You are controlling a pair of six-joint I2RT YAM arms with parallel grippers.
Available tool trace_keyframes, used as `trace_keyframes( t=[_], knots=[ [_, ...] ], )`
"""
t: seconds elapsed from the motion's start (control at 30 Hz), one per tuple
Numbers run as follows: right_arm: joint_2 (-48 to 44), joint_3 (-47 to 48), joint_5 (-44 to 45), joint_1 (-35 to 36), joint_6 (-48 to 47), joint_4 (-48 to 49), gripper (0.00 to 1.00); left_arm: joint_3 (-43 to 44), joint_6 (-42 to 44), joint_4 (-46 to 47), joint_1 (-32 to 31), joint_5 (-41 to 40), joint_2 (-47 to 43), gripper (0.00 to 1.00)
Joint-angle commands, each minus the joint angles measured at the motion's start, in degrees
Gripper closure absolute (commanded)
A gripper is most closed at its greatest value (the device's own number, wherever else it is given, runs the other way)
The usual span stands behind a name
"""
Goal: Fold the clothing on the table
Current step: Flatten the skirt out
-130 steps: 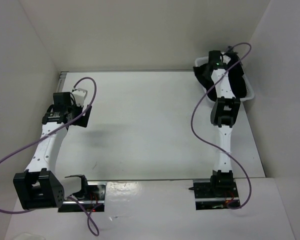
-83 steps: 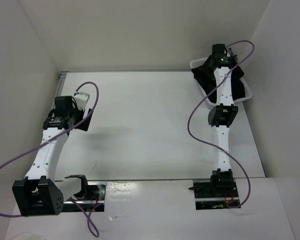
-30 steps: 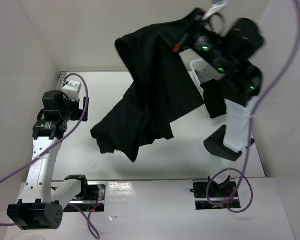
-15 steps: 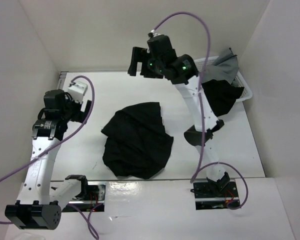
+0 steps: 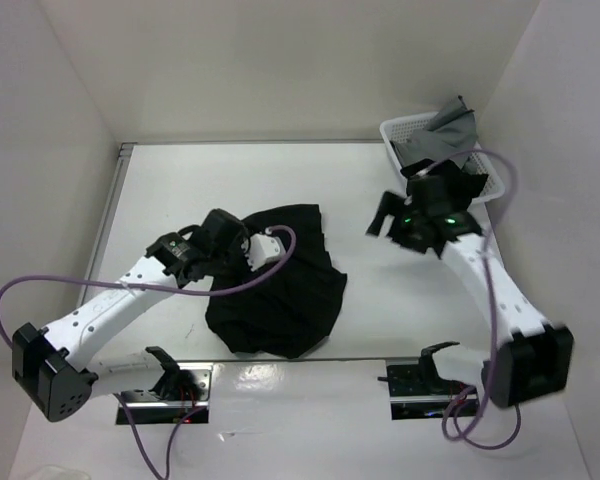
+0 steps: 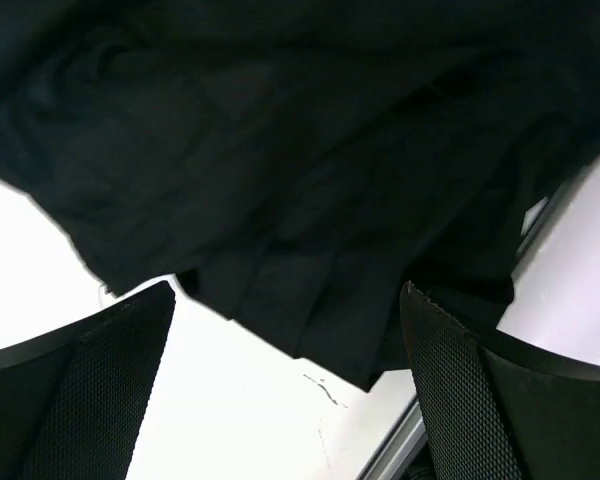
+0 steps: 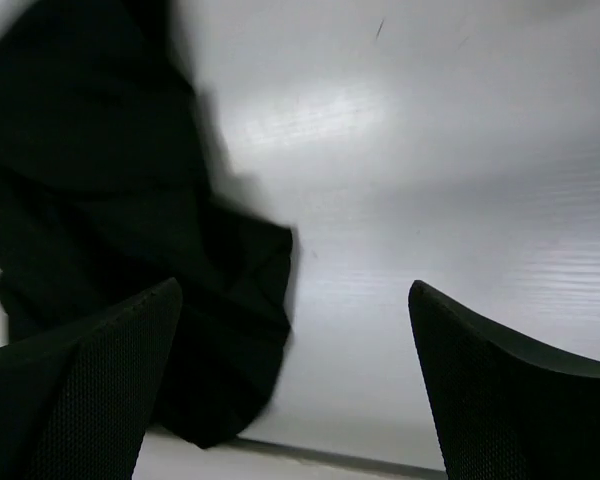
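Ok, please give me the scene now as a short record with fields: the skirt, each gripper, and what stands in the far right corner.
garment: black pleated skirt, crumpled heap on the white table, not folded
left arm: left gripper open, low over the skirt's left part, not closed on it
right arm: right gripper open, empty, over bare table to the right of the skirt
far right corner: white basket holding a grey cloth

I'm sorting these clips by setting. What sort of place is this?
Most likely a robotics lab test cell: a white table enclosed by plain white panels, a left arm and right arm bolted at its near edge, and a basket of clothes.
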Motion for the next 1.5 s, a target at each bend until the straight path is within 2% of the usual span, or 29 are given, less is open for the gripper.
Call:
trace_keyframes(
  t=[0.0, 0.03, 0.13, 0.23, 0.33, 0.4, 0.5, 0.73, 0.9, 0.93, 1.07, 1.13, 1.17, 1.2, 1.23, 1.33, 1.37, 1.4, 1.47],
  knots=[
    [7.2, -2.2, -6.9, 8.2, -3.5, 13.2, 0.02, -0.3, 0.6, 1.0, -5.3, -3.9, 2.4, 0.01],
    [9.2, 0.2, -8.4, 8.2, -3.5, 14.1, 0.02, -0.3, 1.2, 1.0, -9.8, -6.1, 3.7, 0.01],
    [14.3, 2.1, -9.0, 9.2, -2.3, 19.0, 0.02, -0.3, 1.8, 2.4, -17.2, -9.9, 7.0, 0.01],
    [19.0, 1.5, -12.6, 8.7, -0.9, 24.9, 0.02, -2.1, 1.0, 6.9, -22.9, -10.6, 9.2, 0.01],
    [27.9, 3.3, -16.4, 9.4, -0.3, 27.5, 0.02, -5.9, 0.5, 13.5, -26.8, -12.5, 10.9, 0.01],
    [31.1, 4.5, -16.4, 10.0, -0.3, 27.5, 0.02, -7.6, 1.0, 18.7, -26.9, -16.1, 10.9, 0.01],
    [36.3, 6.6, -17.0, 10.0, -0.3, 29.5, 0.02, -8.8, 1.0, 21.6, -26.9, -19.2, 12.6, 0.01],
    [42.0, 10.3, -19.3, 10.0, 2.4, 32.5, 0.02, -7.4, -2.2, 22.7, -26.9, -12.6, 21.5, 0.01],
    [43.9, 12.4, -19.9, 11.7, 3.6, 32.5, 0.02, -10.8, -1.4, 27.2, -26.9, -11.8, 21.5, 0.01],
    [45.6, 13.1, -19.2, 12.2, 4.3, 32.5, 0.02, -10.8, -1.4, 27.8, -26.9, -12.8, 22.9, 0.05],
    [47.5, 13.1, -16.8, 12.2, 6.5, 31.7, 0.02, -11.3, -2.9, 29.1, -26.9, -16.2, 23.5, 0.36],
    [47.5, 12.5, -16.0, 11.7, 7.7, 30.3, 0.02, -10.7, -3.5, 27.6, -26.9, -16.2, 21.1, 0.48],
    [47.5, 11.8, -15.4, 10.8, 7.7, 30.3, 0.05, -10.1, -4.0, 26.7, -26.9, -16.7, 20.1, 0.57],
    [47.5, 11.2, -15.4, 9.9, 8.6, 30.3, 0.07, -10.1, -4.6, 25.0, -26.9, -17.7, 17.6, 0.76],
    [47.5, 11.2, -15.4, 9.9, 9.1, 30.3, 0.09, -9.2, -4.6, 24.1, -26.9, -17.7, 16.5, 0.81],
    [49.4, 12.3, -18.4, 9.2, 9.1, 30.3, 0.28, -8.7, -4.6, 20.9, -26.9, -19.1, 13.7, 0.9],
    [50.1, 12.4, -19.3, 9.2, 8.6, 30.3, 0.37, -8.7, -4.6, 20.1, -26.9, -19.1, 13.2, 0.93],
    [50.6, 12.4, -20.2, 9.2, 8.6, 30.9, 0.6, -8.7, -4.6, 18.7, -26.9, -19.1, 12.5, 0.97],
    [50.0, 10.7, -22.1, 9.2, 9.6, 33.5, 0.83, -8.7, -5.3, 15.9, -26.9, -19.1, 9.9, 1.0]
  ],
)
